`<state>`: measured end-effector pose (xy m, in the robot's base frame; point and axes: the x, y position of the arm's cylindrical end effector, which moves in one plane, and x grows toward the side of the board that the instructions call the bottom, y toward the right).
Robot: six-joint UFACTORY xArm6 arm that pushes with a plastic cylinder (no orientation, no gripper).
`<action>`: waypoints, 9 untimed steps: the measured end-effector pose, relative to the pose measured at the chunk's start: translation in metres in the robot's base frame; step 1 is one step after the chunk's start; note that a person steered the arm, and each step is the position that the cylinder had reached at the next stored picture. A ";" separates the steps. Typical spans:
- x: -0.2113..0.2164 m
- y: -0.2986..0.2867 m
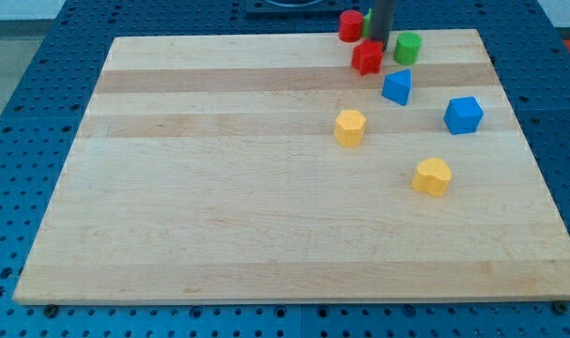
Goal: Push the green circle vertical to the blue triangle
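Observation:
The green circle sits near the board's top edge, right of centre. The blue triangle lies just below it, slightly to the view's left. My dark rod comes down from the view's top, and my tip rests just left of the green circle. The tip is close to the circle, but contact cannot be told. A red block of unclear shape sits right against the tip's lower left side.
A red cylinder stands at the board's top edge, left of the rod, with a sliver of another green block behind the rod. A blue cube, a yellow hexagon and a yellow heart lie lower on the wooden board.

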<state>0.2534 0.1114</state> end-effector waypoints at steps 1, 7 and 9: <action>0.010 0.005; 0.023 0.120; -0.062 0.168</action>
<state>0.1910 0.2799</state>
